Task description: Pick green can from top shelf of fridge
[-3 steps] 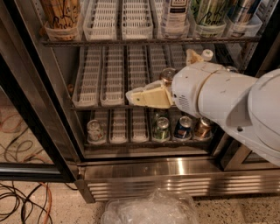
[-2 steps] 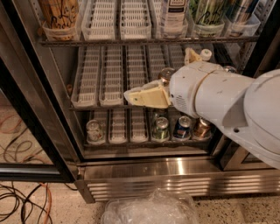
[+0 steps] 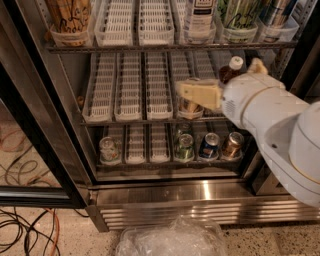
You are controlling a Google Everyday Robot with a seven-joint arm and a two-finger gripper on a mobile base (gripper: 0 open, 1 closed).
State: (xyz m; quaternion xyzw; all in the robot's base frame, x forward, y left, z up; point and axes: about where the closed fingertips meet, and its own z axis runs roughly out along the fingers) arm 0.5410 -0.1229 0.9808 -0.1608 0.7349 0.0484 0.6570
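Observation:
The green can [image 3: 241, 13], pale green and white with dark streaks, stands on the top shelf [image 3: 150, 48] of the fridge [image 3: 200, 192], towards the right; its lid is cut off by the frame's upper edge. It sits in a clear-fronted lane between a bottle [image 3: 200, 15] and another can [image 3: 276, 12]. My gripper [image 3: 197, 94], cream-coloured on a white arm, points left in front of the middle shelf, below and left of the green can and apart from it. It holds nothing I can see.
A tan patterned can [image 3: 67, 15] stands top left. A brown bottle with a white cap [image 3: 231, 70] and a can [image 3: 187, 106] are behind the gripper. The bottom rack holds a silver can [image 3: 108, 149], stubby green can [image 3: 185, 146], blue can [image 3: 209, 145] and copper can [image 3: 232, 144]. A plastic bag [image 3: 172, 237] and cables [image 3: 20, 225] lie on the floor.
My gripper has moved to the right and slightly up, from mid-shelf to in front of the can on the middle shelf. The fridge contents have not moved.

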